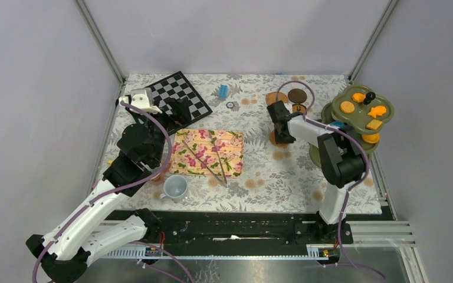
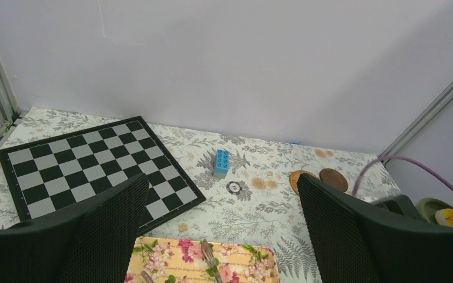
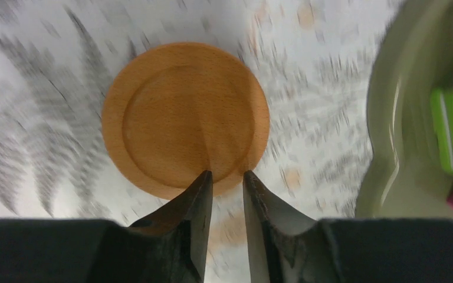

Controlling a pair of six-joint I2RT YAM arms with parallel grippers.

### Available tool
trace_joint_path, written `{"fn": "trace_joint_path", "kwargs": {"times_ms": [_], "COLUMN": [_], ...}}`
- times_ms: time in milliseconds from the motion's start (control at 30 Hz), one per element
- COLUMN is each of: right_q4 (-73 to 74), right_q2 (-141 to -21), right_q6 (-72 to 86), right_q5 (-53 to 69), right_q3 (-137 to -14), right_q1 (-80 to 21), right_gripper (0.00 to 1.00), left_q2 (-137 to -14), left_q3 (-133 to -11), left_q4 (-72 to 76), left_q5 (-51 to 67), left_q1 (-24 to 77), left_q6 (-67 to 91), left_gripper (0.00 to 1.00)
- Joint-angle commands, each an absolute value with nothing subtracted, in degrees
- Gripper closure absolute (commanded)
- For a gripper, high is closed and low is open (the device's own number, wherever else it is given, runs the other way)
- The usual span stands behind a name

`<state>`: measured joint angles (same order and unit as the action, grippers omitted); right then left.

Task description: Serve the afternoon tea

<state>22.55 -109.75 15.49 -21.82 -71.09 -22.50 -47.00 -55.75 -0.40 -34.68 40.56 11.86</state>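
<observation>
Mostly blurred: right jaws narrow over coaster (image 3: 185, 117), grip on rim unclear; left jaws wide, empty; stand (image 3: 396, 118) cropped.

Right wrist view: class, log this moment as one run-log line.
right gripper: nearly shut on wooden coaster edge | left gripper: open, holding nothing | mug: on table, near floral mat

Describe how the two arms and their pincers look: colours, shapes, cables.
Both arms mix white link shells with black joint housings, and a purple cable loops along each. The left pincer has broad black fingers with a fine mesh texture. The right pincer has black fingers tapering to narrow wedge tips. Black bases bolt to a black rail.
</observation>
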Motion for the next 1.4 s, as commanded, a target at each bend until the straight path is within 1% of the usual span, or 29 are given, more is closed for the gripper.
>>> {"fn": "trace_joint_path", "kwargs": {"times_ms": [0,233,300,333,400,500,533,567,600,633,667,733,833,967,1067,1167,1367], "right_q4": [33.20,40.86,42.87,44.18,46.96,52.42,51.42,47.99,44.19,40.61,38.32,34.51,27.38,24.94,25.25,23.97,25.12], "right_q2": [-100.51,-84.14,-79.86,-78.28,-76.77,-73.38,-71.10,-68.47,-66.42,-66.81,-68.92,-74.10,-80.72,-90.10,-96.39,-99.87,-102.59], "right_q6": [19.85,28.58,32.44,33.87,35.75,38.02,38.19,37.45,36.29,34.52,32.78,29.78,26.30,21.42,18.75,17.75,18.61], "right_q5": [-17.14,-16.47,-17.61,-17.25,-14.94,-19.19,-19.50,-18.70,-17.83,-16.93,-15.93,-16.09,-12.57,-11.36,-10.06,-7.26,-4.40], "right_q3": [-61.61,-49.08,-47.14,-47.37,-48.22,-52.77,-53.62,-53.43,-52.84,-52.82,-53.58,-55.87,-58.10,-64.07,-67.53,-67.83,-65.30], "right_q1": [-22.69,-23.95,-25.56,-26.63,-26.89,-29.87,-30.63,-30.71,-30.57,-29.90,-28.47,-27.12,-24.23,-22.72,-21.10,-18.83,-16.81], "right_gripper": [0.65,0.63,0.61,0.58,0.58,0.56,0.53,0.48,0.37,0.29,0.25,0.19,0.13,0.03,0.03,0.03,0.13], "left_q2": [-46.97,-46.65,-46.58,-46.58,-46.54,-45.97,-45.78,-45.71,-45.72,-45.77,-45.73,-45.79,-46.01,-45.98,-46.11,-46.31,-46.24], "left_q3": [-56.78,-56.78,-56.85,-56.93,-56.91,-56.83,-56.78,-56.78,-56.92,-57.03,-57.04,-56.92,-56.80,-56.73,-56.78,-56.70,-56.60], "left_q4": [0.97,0.80,0.81,0.67,0.66,0.68,0.82,0.87,0.77,0.59,0.61,0.62,0.62,0.87,0.97,0.97,1.14], "left_q5": [-33.47,-33.06,-32.88,-32.87,-32.92,-32.97,-32.96,-33.07,-33.01,-32.78,-32.52,-32.35,-33.13,-33.72,-33.67,-33.62,-34.01], "left_q1": [40.39,40.34,40.30,40.34,40.34,40.34,40.34,40.30,40.20,40.08,40.00,39.94,39.99,39.98,39.99,39.99,39.99], "left_q6": [12.34,12.84,12.92,12.96,13.00,13.01,13.01,12.93,13.02,13.15,13.28,13.36,12.91,12.40,12.31,12.30,11.95], "left_gripper": [0.01,0.01,0.01,0.01,0.01,0.01,0.01,0.01,0.01,0.01,0.01,0.01,0.01,0.01,0.01,0.01,0.01]}}
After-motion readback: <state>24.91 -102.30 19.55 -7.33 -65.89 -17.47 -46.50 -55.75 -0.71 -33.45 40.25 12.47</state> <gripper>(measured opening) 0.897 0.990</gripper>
